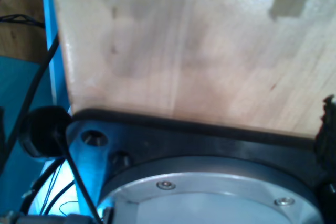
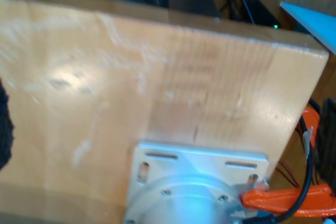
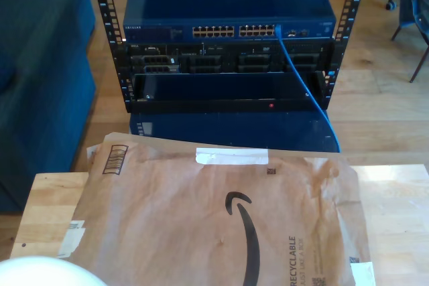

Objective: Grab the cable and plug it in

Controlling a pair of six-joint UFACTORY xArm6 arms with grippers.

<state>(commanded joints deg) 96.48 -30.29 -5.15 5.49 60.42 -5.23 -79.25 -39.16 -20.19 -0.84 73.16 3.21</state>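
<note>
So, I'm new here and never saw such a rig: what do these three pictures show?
Two pictures come from cameras riding on my two arms. Each looks at a wooden table and an arm's foot: a round metal base in one, a silver plate with an orange clamp in the other. The third camera stands apart: a brown paper mailer lies on the table, and beyond it a rack holds a network switch. A blue cable runs from a switch port downward. Both my grippers are open, and nothing is held.
</note>
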